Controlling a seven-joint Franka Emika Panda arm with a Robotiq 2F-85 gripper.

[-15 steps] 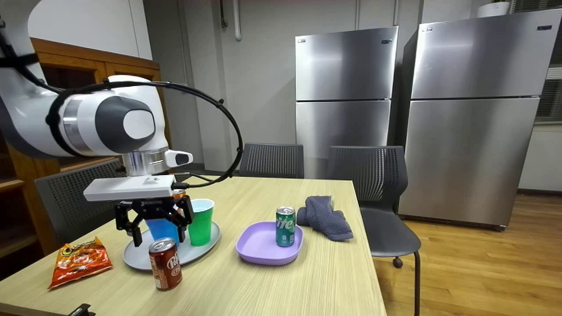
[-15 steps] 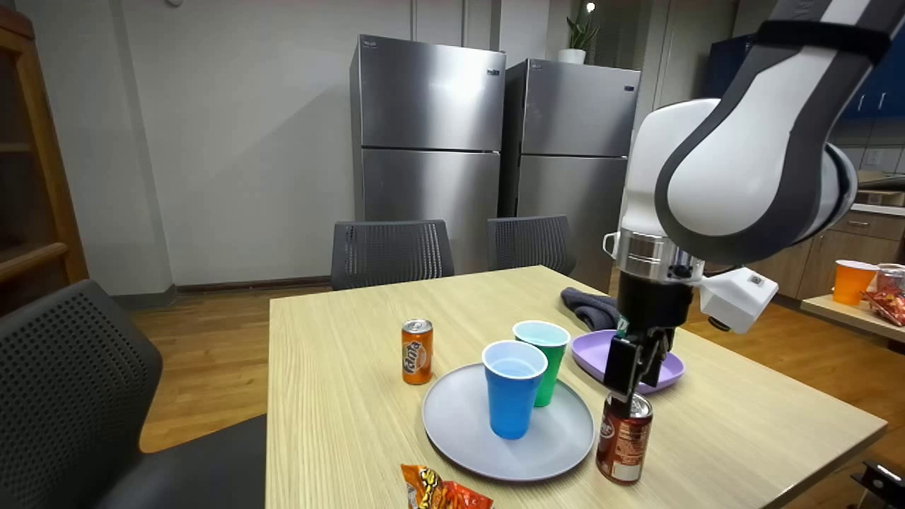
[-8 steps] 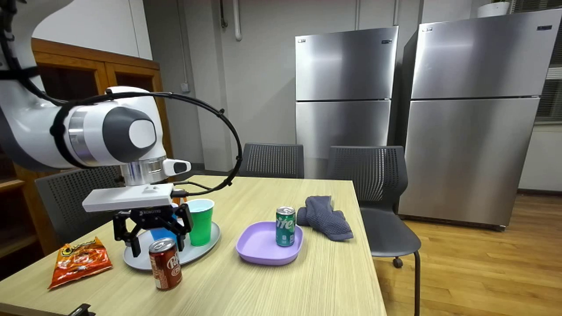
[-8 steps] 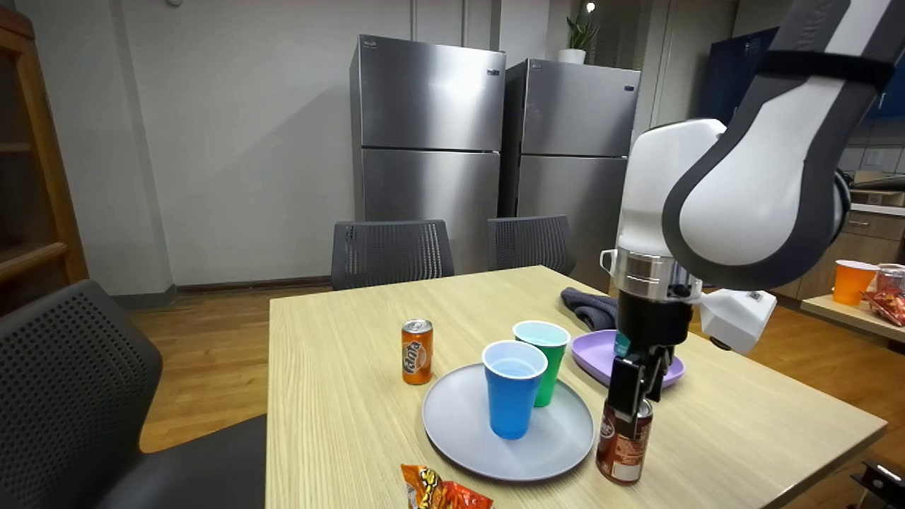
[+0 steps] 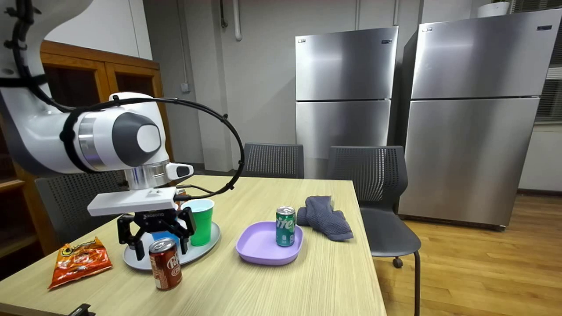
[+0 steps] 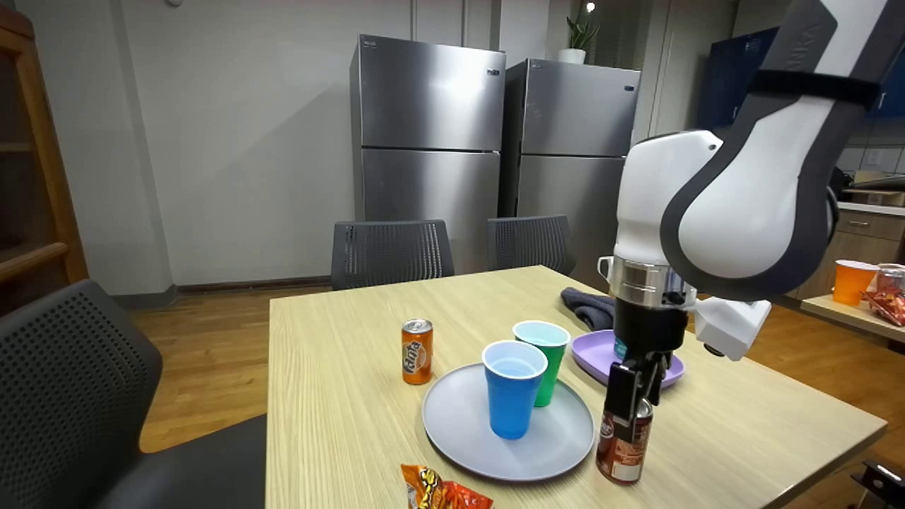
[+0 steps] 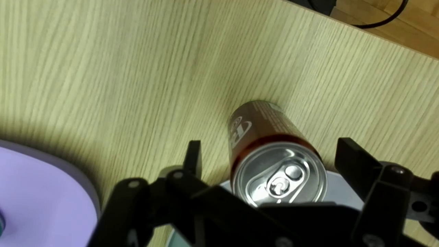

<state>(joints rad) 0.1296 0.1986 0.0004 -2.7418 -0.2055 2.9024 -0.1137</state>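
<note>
1. See black two-finger gripper [image 5: 161, 253] pointing down over dark-red metal Dr Pepper can [image 5: 165, 267] w/ silver lid; can upright on pale wood-grain table [image 5: 333, 272], just beside flat round grey plate [image 6: 459, 417].
2. Fingers [image 7: 193, 157] spread wide, nothing pinched. In wrist view, one each side of lid, w/ visible gaps, one side tighter. Can't tell exact height of tips vs. lid.
3. Step in hand, as judged: lining up over can, pre-grip.
4. For next move, prob. need to even up gaps, drop straight till fingers flank can's wall, then squeeze.
5. Mind blue plastic cup [image 6: 512, 403] & green plastic cup [image 6: 555, 371], both upright on plate, nr gripper.
6. Note also lilac rounded-square tray [image 5: 257, 241] w/ upright green Sprite can [image 5: 285, 228], crumpled grey-blue cloth [image 5: 327, 219] just beside; orange-red foil snack bag [image 5: 81, 263] nr plate, plus orange Fanta can [image 6: 417, 353] apart from plate.
</note>
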